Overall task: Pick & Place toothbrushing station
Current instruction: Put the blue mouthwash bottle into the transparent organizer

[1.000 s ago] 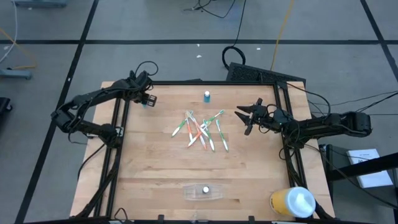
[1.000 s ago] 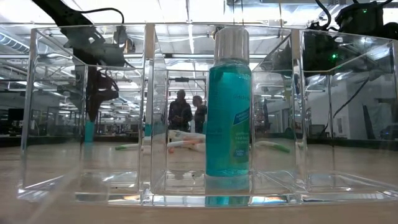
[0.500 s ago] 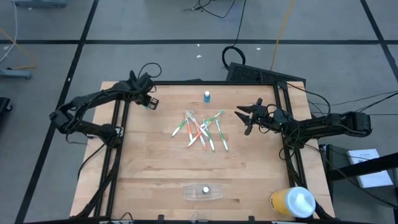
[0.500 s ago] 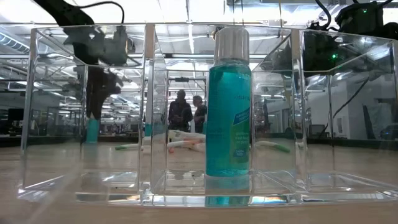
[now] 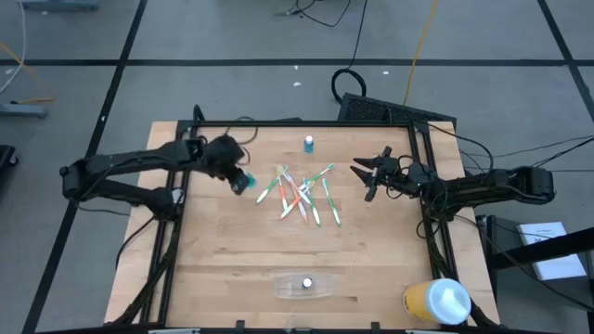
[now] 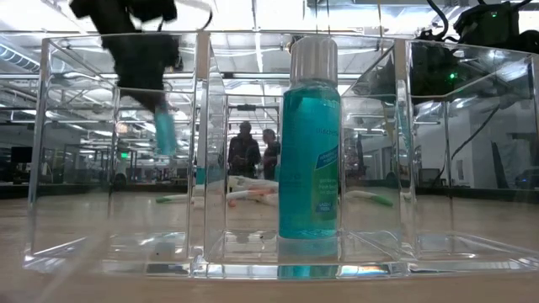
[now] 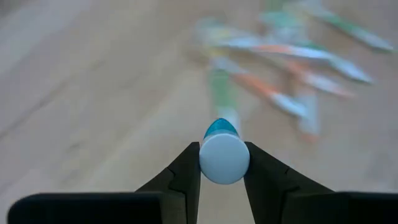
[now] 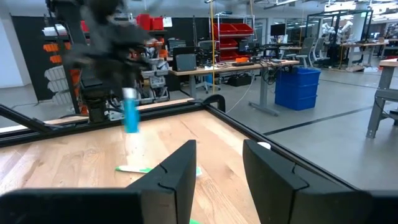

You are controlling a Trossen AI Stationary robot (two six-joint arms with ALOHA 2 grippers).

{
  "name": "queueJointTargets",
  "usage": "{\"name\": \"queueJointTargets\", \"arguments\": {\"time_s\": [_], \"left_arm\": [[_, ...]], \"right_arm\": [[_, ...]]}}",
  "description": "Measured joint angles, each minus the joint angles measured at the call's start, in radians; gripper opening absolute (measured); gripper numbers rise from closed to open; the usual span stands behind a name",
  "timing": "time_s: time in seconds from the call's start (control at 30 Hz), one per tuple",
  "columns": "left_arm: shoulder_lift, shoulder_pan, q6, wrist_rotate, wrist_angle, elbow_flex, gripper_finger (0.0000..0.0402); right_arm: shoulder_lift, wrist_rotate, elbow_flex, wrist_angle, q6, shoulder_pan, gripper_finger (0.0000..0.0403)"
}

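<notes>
The see-through holder (image 5: 304, 286) rests on its base at the table's near edge and fills the low view (image 6: 126, 244). A teal mouthwash bottle (image 6: 309, 143) stands upright in its middle compartment. My left gripper (image 5: 238, 177) is over the table left of the toothbrush pile (image 5: 302, 193), shut on a small teal bottle (image 5: 244, 183). That bottle also shows in the low view (image 6: 164, 130). My right gripper (image 5: 364, 178) is open and empty right of the pile. Another small blue bottle (image 5: 308, 143) stands upright at the far edge. My left gripper pinches the small teal bottle between its two fingers at the white-capped end (image 7: 210, 163). The fingers come from above and point down. The bottle hangs below them, its teal body (image 6: 165, 135) downward, lifted clear of the table.
Several toothbrushes lie crossed in a heap at the table's middle. A yellow cup with a white lid (image 5: 438, 301) stands at the near right corner. A black frame (image 5: 427, 186) edges the table. Two people (image 6: 255, 151) stand far off in the room.
My left gripper has gone from the far left corner toward the table's right and near side, toward the toothbrush pile, and has risen. It has closed on the small teal bottle, which now hangs clear of the table.
</notes>
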Motion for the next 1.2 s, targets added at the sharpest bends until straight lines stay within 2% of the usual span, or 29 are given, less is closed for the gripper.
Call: {"name": "queueJointTargets", "arguments": {"time_s": [0.27,0.53,0.8,1.0,1.2], "left_arm": [[0.043,-0.374,0.001,-0.051,0.063,0.161,0.0098],[0.255,-0.618,0.029,-0.116,0.031,0.42,0.0098],[0.524,-0.75,0.156,-0.127,-0.124,0.716,0.0098],[0.642,-0.804,0.259,-0.126,-0.113,0.779,0.0098],[0.701,-0.807,0.319,-0.122,-0.034,0.782,0.0098]], "right_arm": [[0.0,0.0,0.0,0.0,0.014,0.0,0.0123],[0.003,0.002,0.0,-0.016,0.015,0.0,0.0123],[0.003,0.003,0.0,-0.04,0.036,0.0,0.0123],[0.003,0.003,0.0,-0.098,0.041,0.0,0.0123],[0.003,0.004,0.0,-0.111,0.071,0.0,0.0123]]}}
